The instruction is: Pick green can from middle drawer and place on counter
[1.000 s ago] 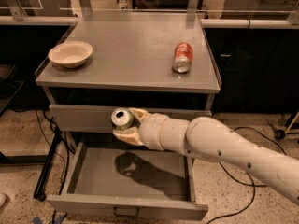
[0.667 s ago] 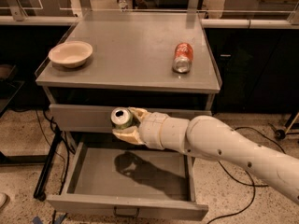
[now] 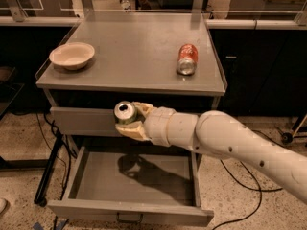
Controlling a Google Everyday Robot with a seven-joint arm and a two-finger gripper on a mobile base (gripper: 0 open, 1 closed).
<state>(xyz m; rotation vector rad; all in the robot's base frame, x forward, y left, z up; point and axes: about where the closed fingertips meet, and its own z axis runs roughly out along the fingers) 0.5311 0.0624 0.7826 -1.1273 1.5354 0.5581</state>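
Pick looked done, place not yet. The green can [image 3: 126,113] was out of the middle drawer [image 3: 105,188] and held in the air by the tool [image 3: 132,120], silver top facing the camera. The tool's fingers were closed around the can's body from above and below. Can and tool hung above the open drawer, in front of the closed drawer front [image 3: 81,120] and just below the near edge of the worktop [image 3: 134,56], towards its left half. The drawer floor showed nothing but a shadow [image 3: 144,169] of the can and tool.

Left to do, as I judged it: raise the can past the worktop's near edge, carry it over the grey surface and set it down. There was open surface between the bowl [image 3: 72,55] at far left and the orange-red can [image 3: 187,59] lying on its side at right.

Hard to see: most of the can's green body sat behind the fingers, so grip depth was unclear. The arm [image 3: 225,138] ran out of view at lower right and no base showed. The drawer's near-left corner was just above the bottom edge of the view.
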